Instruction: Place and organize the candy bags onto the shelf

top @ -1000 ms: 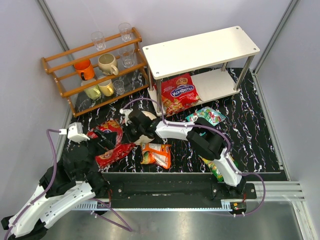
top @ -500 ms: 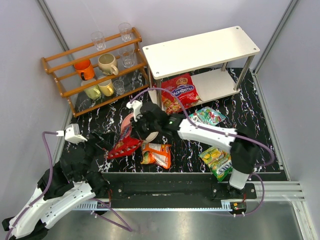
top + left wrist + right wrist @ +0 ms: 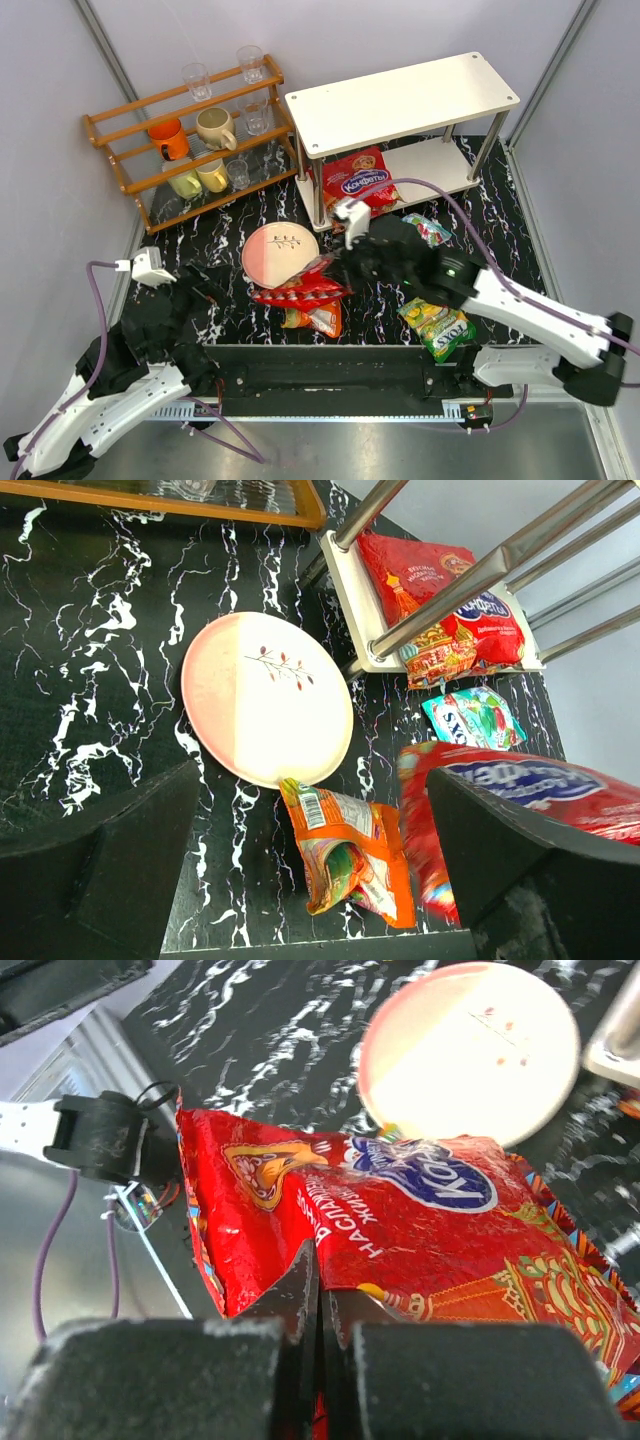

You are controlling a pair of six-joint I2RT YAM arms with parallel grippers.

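My right gripper (image 3: 338,272) is shut on a large red candy bag (image 3: 300,291) and holds it above the table, in front of the white two-tier shelf (image 3: 400,100). The right wrist view shows the jaws (image 3: 322,1300) pinching that bag (image 3: 400,1210) at its edge. A second red bag (image 3: 360,180) lies on the shelf's lower tier. The small orange bag (image 3: 312,318), the yellow-green bag (image 3: 440,325) and the teal bag (image 3: 430,228) lie on the table. My left gripper (image 3: 200,285) is open and empty; its view shows the orange bag (image 3: 350,850) between the fingers, below.
A pink and cream plate (image 3: 280,253) lies on the black marbled table left of the held bag. The orange-brown wooden rack (image 3: 190,130) with cups and glasses stands at the back left. The shelf's metal legs (image 3: 440,600) stand near the plate.
My right gripper has carried the red bag off the plate area to the right and toward the shelf front. The plate now shows. The left arm has barely moved.
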